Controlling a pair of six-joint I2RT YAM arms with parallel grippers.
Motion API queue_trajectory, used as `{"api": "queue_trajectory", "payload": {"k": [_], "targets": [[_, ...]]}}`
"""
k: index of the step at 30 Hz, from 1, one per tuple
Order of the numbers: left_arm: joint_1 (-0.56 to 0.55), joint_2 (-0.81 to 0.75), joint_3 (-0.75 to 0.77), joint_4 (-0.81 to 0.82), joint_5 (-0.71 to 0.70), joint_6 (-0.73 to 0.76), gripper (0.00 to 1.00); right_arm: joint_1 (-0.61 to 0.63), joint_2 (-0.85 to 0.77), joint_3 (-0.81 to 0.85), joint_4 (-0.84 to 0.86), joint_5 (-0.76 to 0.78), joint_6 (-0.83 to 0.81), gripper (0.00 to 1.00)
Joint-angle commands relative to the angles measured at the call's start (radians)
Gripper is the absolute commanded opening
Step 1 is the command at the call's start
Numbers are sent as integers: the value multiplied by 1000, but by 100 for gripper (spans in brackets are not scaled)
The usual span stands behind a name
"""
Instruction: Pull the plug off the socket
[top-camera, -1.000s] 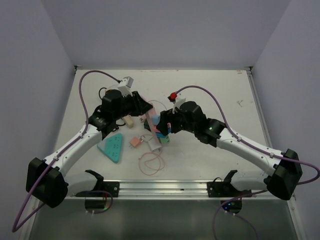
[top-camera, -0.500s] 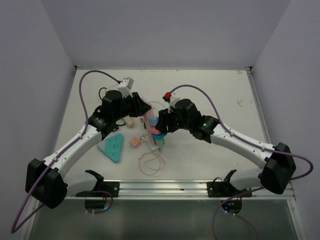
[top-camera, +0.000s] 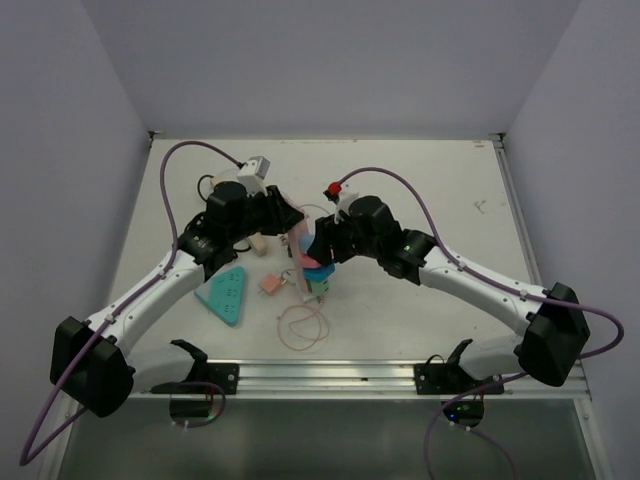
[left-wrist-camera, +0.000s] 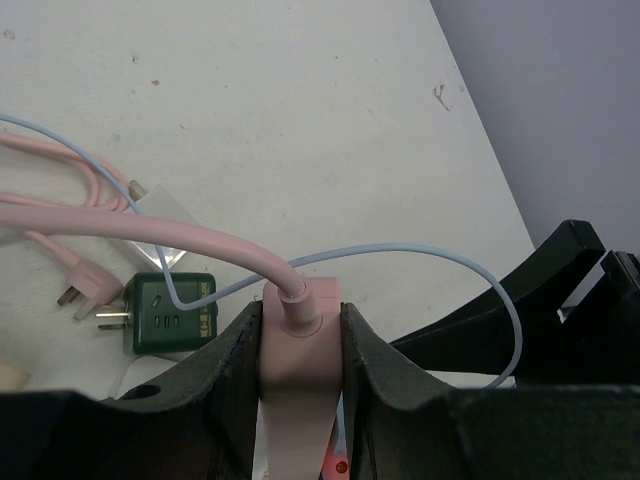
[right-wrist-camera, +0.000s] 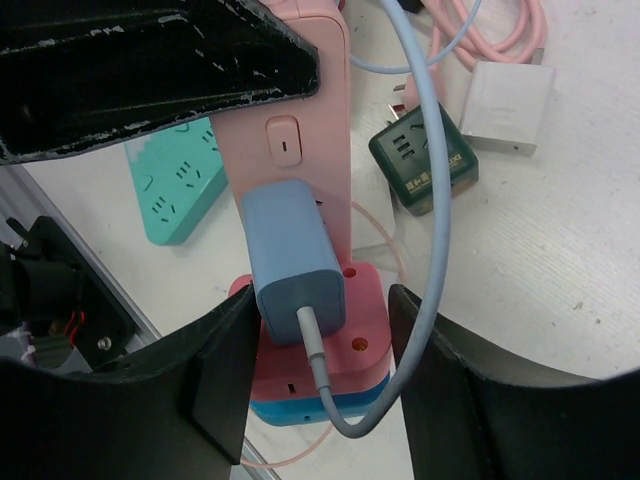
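A pink power strip (top-camera: 297, 243) stands tilted over the table. My left gripper (top-camera: 283, 218) is shut on its cable end; the left wrist view shows both fingers pressed on the pink body (left-wrist-camera: 300, 335). A light blue plug (right-wrist-camera: 295, 260) with a grey-blue cable sits in the strip's face (right-wrist-camera: 300, 130), and it also shows in the top view (top-camera: 311, 241). My right gripper (right-wrist-camera: 320, 385) is open, with one finger (right-wrist-camera: 220, 370) beside the plug's left side and the other well clear on the right. In the top view the right gripper (top-camera: 325, 250) is at the strip.
A red and blue cube socket (right-wrist-camera: 330, 350) lies under the plug. A teal power strip (top-camera: 225, 293), a green adapter (right-wrist-camera: 425, 165), a white adapter (right-wrist-camera: 505, 105) and loose pink cables (top-camera: 303, 326) lie around. The two arms are close together.
My right arm has moved only a little at the pink strip, and its fingers straddle the blue plug. My left arm has kept hold of the strip almost in place.
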Motion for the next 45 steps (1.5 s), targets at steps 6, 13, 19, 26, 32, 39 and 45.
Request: {"api": "queue_trajectory", "payload": {"k": [6,13,19,26,32,39,45], "targets": [[-21,4,31,119,45,-30,0,9,38,71,163,-93,12,49],[-24,2,20,125,44,-36,0,8,48,67,156,-83,4,12],[-24,1,18,98,50,-29,7,9,36,75,136,-73,-14,0],[-27,-15,-5,35,79,-29,43,10,21,77,97,-63,-56,0],[-59,-15,-40,42,75,-41,64,8,24,64,106,-75,-51,0],[-76,15,-60,55,36,-29,42,10,18,69,108,-83,-48,0],[-79,13,-54,59,-36,5,0,10,-13,40,102,-75,-37,0]]}}
